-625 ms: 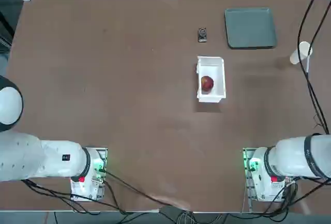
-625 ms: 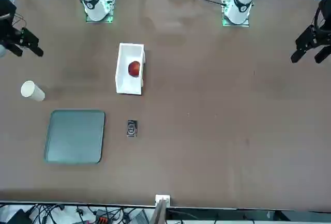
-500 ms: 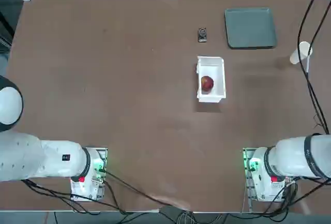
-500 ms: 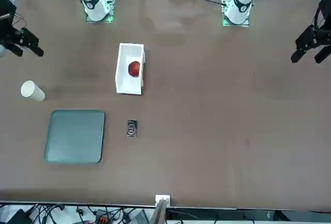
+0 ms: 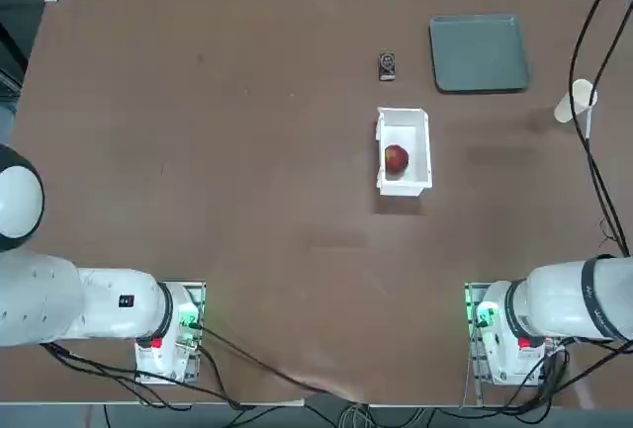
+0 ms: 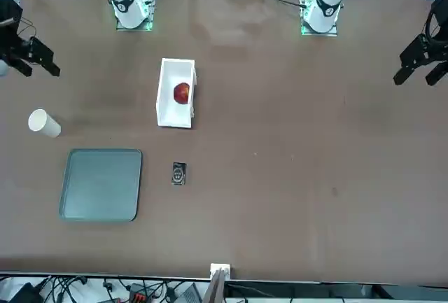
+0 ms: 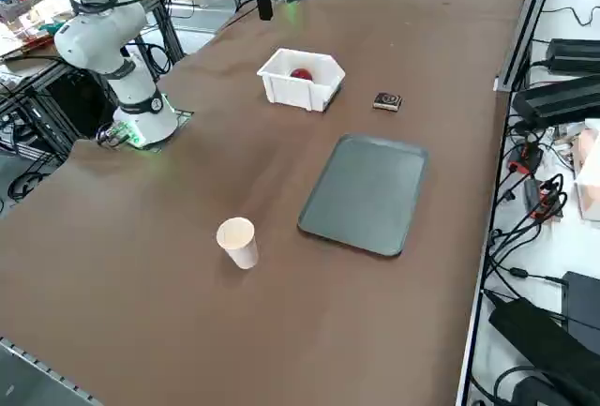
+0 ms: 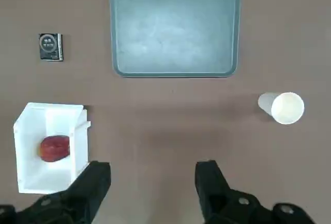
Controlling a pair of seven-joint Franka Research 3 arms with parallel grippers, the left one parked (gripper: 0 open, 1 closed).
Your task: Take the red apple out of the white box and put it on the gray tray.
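Nothing is done yet: the apple [image 5: 396, 159] sits in the box [image 5: 419, 146] mid-table, the tray [image 5: 479, 53] near the far edge is bare, and the right gripper [image 8: 151, 178] hangs released, grasping nothing.

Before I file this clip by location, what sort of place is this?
Most likely a robotics lab. Two robot arms are bolted to a big brown table, cables and electronics crowd its edges, and only test props sit out: an apple in a white box, a gray tray, a paper cup.
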